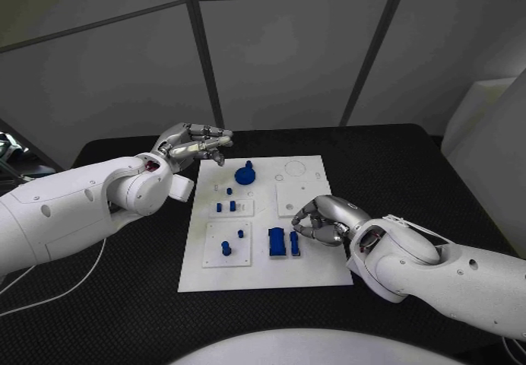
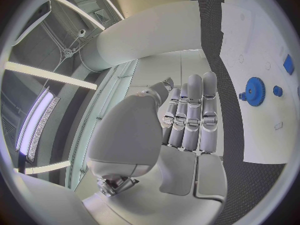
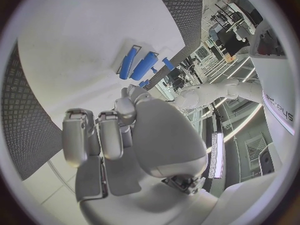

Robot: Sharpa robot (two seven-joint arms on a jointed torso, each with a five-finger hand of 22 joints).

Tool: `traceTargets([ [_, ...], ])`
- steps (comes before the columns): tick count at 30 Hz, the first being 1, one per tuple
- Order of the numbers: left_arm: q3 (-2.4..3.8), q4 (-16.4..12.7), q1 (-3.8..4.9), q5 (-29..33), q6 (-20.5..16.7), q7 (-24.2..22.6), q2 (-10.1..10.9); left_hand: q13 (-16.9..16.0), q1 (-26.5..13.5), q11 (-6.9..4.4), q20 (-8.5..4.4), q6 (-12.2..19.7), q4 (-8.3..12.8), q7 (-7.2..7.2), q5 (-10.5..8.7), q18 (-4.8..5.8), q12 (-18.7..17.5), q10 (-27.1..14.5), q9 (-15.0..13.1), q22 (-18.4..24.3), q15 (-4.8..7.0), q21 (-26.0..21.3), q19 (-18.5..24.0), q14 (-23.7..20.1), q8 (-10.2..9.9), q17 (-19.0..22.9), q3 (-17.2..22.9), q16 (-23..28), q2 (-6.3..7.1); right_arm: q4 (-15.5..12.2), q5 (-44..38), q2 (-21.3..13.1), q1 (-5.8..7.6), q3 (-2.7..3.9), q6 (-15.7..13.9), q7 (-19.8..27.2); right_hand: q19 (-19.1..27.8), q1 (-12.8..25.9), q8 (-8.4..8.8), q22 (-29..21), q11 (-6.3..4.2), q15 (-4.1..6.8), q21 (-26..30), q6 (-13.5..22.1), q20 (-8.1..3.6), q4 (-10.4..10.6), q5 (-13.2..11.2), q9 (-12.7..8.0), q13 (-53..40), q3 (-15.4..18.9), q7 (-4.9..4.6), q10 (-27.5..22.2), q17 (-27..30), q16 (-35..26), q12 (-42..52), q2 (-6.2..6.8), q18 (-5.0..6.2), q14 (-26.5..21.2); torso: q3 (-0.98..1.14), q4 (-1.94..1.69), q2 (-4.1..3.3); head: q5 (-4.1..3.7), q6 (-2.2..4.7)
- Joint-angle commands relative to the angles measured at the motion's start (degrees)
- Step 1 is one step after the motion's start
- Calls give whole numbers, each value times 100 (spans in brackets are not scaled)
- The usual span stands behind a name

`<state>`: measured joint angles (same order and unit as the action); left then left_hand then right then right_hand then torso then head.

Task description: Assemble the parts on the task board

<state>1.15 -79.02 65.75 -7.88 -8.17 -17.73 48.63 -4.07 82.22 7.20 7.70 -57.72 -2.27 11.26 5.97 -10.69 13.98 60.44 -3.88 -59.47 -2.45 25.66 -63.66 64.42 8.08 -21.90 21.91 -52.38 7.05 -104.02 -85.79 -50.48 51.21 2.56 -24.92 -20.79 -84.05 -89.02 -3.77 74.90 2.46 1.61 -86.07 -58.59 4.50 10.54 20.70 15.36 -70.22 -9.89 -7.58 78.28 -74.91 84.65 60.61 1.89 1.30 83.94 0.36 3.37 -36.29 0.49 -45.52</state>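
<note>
Head view shows the flat white rectangular task board (image 1: 267, 258) in the middle of the black textured table (image 1: 416, 167), with the small blue plastic parts on it: a round blue gear with a knob (image 1: 245, 176) near the far end, short blue pegs (image 1: 226, 206) in the middle plate, two pegs (image 1: 226, 247) in the near-left plate, and two long blue blocks (image 1: 284, 242) standing side by side. The silver left hand (image 1: 193, 143) hovers over the board's far-left corner, fingers nearly straight and holding nothing I can see; its wrist view shows them straight and close together. The silver right hand (image 1: 322, 220) hovers over the board's right side beside the blocks, fingers curled, with no part in it. I cannot judge if assembling is early or nearly complete. Any reach needs care near the standing pegs. Open room lies on the table right of the board and in front of its near edge.
</note>
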Motion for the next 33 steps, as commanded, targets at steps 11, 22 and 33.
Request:
traceTargets([
  [11,5,1,9,22,57,-13,-14,3,23,0,10,52,52,6,17,25,33,-38,-5,2,12,-30,14,-46,34,9,12,10,-55,32,-52,37,5,-63,659,22,-224,167,1,1143,-25,17,9,-159,14,-28,-1,-228,-26,-409,18,9,-647,9,90,198,2,428,-2,8,3,7,-31],
  [22,5,14,8,22,59,-5,-23,3,23,0,10,52,52,6,17,25,33,-38,-5,2,12,-30,14,-46,34,9,12,10,-55,53,-143,38,5,-75,595,-70,-234,292,-21,1154,-47,35,0,-288,0,-61,-14,-315,-16,-576,48,17,-658,15,105,272,-1,430,-2,6,9,-3,-39],
  [33,5,21,7,22,69,13,-29,4,29,1,8,56,58,9,16,25,40,-43,-5,0,12,-27,14,-48,38,13,19,9,-60,150,-355,81,5,-76,-221,26,46,575,18,873,39,-39,328,890,72,3,-1168,-814,660,-633,-38,-448,-413,-164,-742,571,96,369,-3,-6,1,3,8],
])
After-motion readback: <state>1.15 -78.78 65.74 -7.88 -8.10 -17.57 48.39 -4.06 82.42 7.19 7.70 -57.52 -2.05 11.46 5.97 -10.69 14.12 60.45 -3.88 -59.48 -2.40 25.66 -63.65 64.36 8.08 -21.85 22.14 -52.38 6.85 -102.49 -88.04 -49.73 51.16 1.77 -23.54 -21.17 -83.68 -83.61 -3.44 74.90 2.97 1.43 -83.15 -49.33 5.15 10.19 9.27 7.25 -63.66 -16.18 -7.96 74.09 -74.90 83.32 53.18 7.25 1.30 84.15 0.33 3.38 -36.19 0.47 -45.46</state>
